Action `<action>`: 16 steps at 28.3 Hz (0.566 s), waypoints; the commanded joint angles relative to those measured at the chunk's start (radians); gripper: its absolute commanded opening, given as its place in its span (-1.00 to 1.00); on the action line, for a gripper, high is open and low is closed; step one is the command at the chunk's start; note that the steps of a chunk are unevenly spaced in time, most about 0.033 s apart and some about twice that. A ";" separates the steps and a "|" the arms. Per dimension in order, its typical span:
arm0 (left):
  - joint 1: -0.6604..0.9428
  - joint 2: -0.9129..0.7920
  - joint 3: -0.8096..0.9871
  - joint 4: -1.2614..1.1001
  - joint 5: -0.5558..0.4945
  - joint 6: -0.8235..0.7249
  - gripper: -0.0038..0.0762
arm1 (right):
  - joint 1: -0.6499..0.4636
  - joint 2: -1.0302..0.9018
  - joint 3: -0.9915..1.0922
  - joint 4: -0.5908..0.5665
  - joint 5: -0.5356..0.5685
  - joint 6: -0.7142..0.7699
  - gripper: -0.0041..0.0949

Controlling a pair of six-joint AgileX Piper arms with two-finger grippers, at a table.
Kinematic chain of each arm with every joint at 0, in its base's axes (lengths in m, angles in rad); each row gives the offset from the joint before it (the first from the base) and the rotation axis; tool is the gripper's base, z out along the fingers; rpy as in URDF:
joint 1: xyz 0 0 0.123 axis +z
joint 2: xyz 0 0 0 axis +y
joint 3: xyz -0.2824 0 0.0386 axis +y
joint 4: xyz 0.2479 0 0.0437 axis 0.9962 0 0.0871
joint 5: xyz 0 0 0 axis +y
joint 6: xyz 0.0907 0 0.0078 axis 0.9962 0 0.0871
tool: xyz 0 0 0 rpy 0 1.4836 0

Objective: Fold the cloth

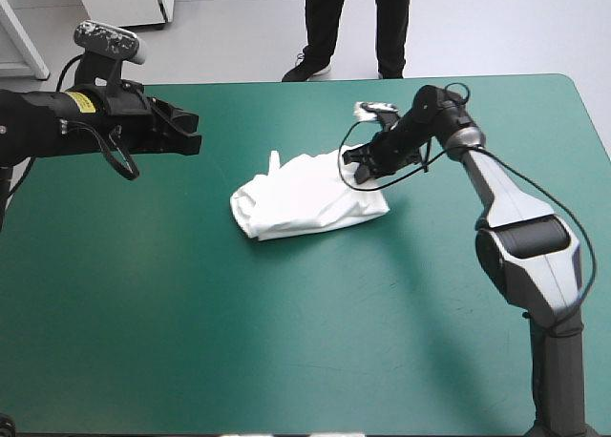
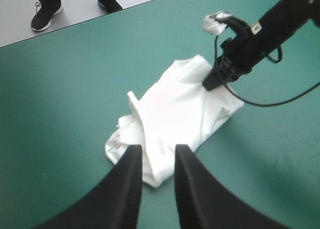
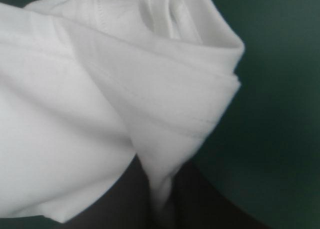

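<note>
Near side first: the table's teal-green cover lies bare across the lower half of the high view.

Just above frame centre is the white short-sleeved fabric T-shirt, a loose folded bundle, its upper-right end lifted off the cover, with its long axis running lower left to upper right.

Handling, my read:
- Light, soft and limp, with no stiffness of its own. Not fragile.
- The layers will likely slide on each other, and a lift from one point should make it droop and open up.
- Best hold is a stitched hem or corner where the layers stack. The pinch should take every layer, else the top one peels away.
- Two holds set apart along one edge would keep the fold line straight.

Right gripper, two broad black fin-shaped fingers, sits on the bundle's upper-right end. Its fingers are all but closed on a fold. In the right wrist view, white cloth with a stitched hem runs down between the fingers.

Left gripper is at the upper left of the high view, above bare cover and well apart from the bundle. Its fingers are parted by a narrow gap with nothing between them and touch nothing. In its wrist view the bundle's nearer end lies just ahead of the fingertips.
</note>
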 commanded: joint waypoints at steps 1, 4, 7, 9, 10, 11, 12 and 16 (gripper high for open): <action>0.000 -0.032 -0.030 -0.061 0.026 0.010 -0.46 | -0.085 -0.151 -0.010 -0.075 -0.006 0.022 -0.93; 0.000 -0.032 -0.030 -0.081 0.026 0.022 -0.46 | -0.165 -0.217 0.060 -0.093 -0.006 0.026 -0.93; 0.000 -0.032 -0.030 -0.104 0.020 0.041 -0.46 | -0.275 -0.299 0.184 -0.140 -0.006 0.017 -0.93; 0.000 -0.032 -0.030 -0.106 0.020 0.044 -0.46 | -0.318 -0.343 0.253 -0.173 -0.006 0.017 -0.93; 0.000 -0.032 -0.030 -0.106 0.020 0.044 -0.46 | -0.333 -0.366 0.287 -0.183 -0.006 0.016 -0.93; 0.000 -0.032 -0.030 -0.106 0.017 0.044 -0.46 | -0.351 -0.387 0.321 -0.198 -0.006 0.009 -0.93; 0.000 -0.032 -0.030 -0.106 0.013 0.044 -0.46 | -0.365 -0.409 0.355 -0.220 -0.006 0.010 -0.93; 0.000 -0.030 -0.030 -0.112 0.011 0.044 -0.46 | -0.403 -0.482 0.478 -0.298 -0.006 0.008 -0.93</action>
